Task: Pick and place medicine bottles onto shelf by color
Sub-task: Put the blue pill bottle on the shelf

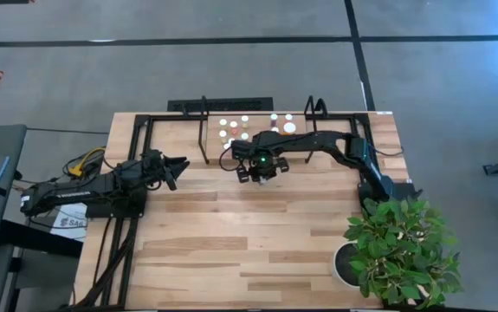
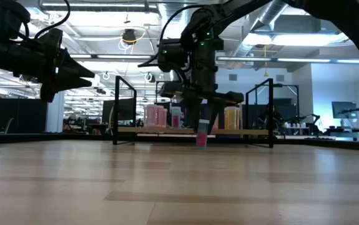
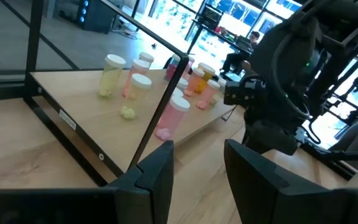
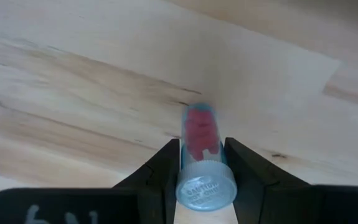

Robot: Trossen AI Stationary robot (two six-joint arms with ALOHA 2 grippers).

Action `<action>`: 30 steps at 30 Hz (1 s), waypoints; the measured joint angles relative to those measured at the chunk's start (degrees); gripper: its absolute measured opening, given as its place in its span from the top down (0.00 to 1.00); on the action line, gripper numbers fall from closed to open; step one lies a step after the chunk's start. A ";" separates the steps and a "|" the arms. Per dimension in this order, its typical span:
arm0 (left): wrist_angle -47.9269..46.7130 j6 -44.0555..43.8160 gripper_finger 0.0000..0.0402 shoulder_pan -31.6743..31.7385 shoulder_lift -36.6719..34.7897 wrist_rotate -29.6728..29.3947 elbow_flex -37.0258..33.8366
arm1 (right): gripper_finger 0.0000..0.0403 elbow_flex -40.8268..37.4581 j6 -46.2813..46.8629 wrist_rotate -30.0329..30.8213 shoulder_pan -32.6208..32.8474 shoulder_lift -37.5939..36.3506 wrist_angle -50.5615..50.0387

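Observation:
My right gripper (image 2: pixel 202 125) points down over the table (image 1: pixel 171 139) just in front of the shelf and is shut on a pink medicine bottle (image 4: pixel 198 134) with a pale cap. Several more medicine bottles (image 3: pixel 141 84), pink, orange and yellowish, stand upright on the shelf's wooden board (image 3: pixel 73 93) between its black hoops. My left gripper (image 1: pixel 182 165) waits at the table's left side. It points toward the shelf, fingers apart with nothing between them (image 3: pixel 197 168). In the high view the held bottle is hidden under the right gripper (image 1: pixel 257 171). My right gripper pinches the pink bottle between its two fingers at the top of its body, just under the cap (image 4: pixel 205 185). The fingers come from above, pointing down. The bottle hangs upright below them (image 2: pixel 201 137), cap up. Whether its bottom touches the table I cannot tell.
A potted plant (image 1: pixel 400 251) in a white pot (image 1: pixel 346 264) stands at the table's near right corner. The shelf's black frame and upright hoops (image 2: pixel 259 112) rise along the far edge. Bare plank tabletop (image 1: pixel 249 234) spreads across the near middle.

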 joint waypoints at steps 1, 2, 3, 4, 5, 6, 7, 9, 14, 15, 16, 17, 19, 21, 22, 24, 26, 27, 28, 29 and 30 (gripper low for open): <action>0.02 0.00 0.68 0.00 0.01 0.01 0.00 | 0.68 0.67 -0.49 -0.04 -0.11 0.57 -0.12; 0.02 0.00 0.68 0.00 0.01 -0.01 0.00 | 0.68 1.47 -1.04 -0.04 -0.30 1.15 -0.27; 0.01 0.00 0.68 0.00 0.00 0.00 -0.01 | 0.68 2.25 -1.49 -0.04 -0.44 1.55 -0.79; 0.01 0.00 0.68 0.00 0.01 0.01 0.00 | 0.68 2.88 -1.92 -0.02 -0.68 1.91 -1.22; 0.02 0.00 0.68 0.00 -0.01 -0.01 0.00 | 0.68 3.63 -2.44 -0.02 -0.81 2.52 -1.20; 0.01 0.00 0.68 0.00 0.00 -0.01 0.00 | 0.68 4.17 -2.85 -0.03 -0.90 3.00 -1.22; 0.00 0.00 0.68 0.00 0.01 -0.01 0.00 | 0.67 4.73 -3.06 -0.07 -1.11 3.35 -1.44; 0.00 0.00 0.68 0.00 0.01 -0.01 0.00 | 0.67 5.17 -3.13 0.03 -1.40 3.44 -1.16; 0.00 0.00 0.68 0.00 0.00 0.00 0.00 | 0.63 5.20 -3.15 0.92 -1.53 3.43 -0.56; 0.02 0.00 0.68 0.00 0.01 -0.01 0.00 | 0.62 5.19 -3.17 1.37 -1.56 3.40 -0.47; 0.02 0.00 0.68 0.00 0.01 -0.01 0.00 | 0.61 5.19 -3.17 1.78 -1.61 3.35 -0.32; 0.02 0.00 0.68 0.00 0.01 0.01 0.00 | 0.60 5.19 -3.17 2.13 -1.62 3.31 -0.13; 0.00 0.00 0.68 0.00 0.01 -0.01 0.00 | 0.57 5.19 -3.15 2.42 -1.62 3.29 0.05; 0.02 0.00 0.68 0.00 0.00 0.00 0.00 | 0.53 5.19 -3.15 3.33 -1.62 3.29 0.21; 0.01 0.00 0.68 0.00 0.01 -0.01 0.00 | 0.51 5.19 -3.14 3.96 -1.62 3.27 0.27; 0.02 0.00 0.68 0.00 -0.01 0.00 0.00 | 0.46 5.19 -3.13 4.90 -1.62 3.25 0.26; 0.00 0.00 0.68 0.00 0.01 0.01 0.00 | 0.40 5.19 -2.75 5.24 -1.62 3.25 0.23; 0.00 0.00 0.68 0.00 0.01 0.01 0.00 | 0.37 5.19 -2.33 5.42 -1.62 3.25 0.21; 0.01 0.00 0.68 0.00 0.00 0.00 0.00 | 0.34 5.19 -1.77 5.69 -1.51 3.25 0.23; 0.01 0.00 0.68 0.00 0.01 0.00 0.00 | 0.31 5.19 -1.24 6.41 -1.35 3.25 0.19; 0.02 0.00 0.68 0.00 0.01 -0.01 0.00 | 0.28 5.19 -0.87 7.55 -0.96 3.23 0.22</action>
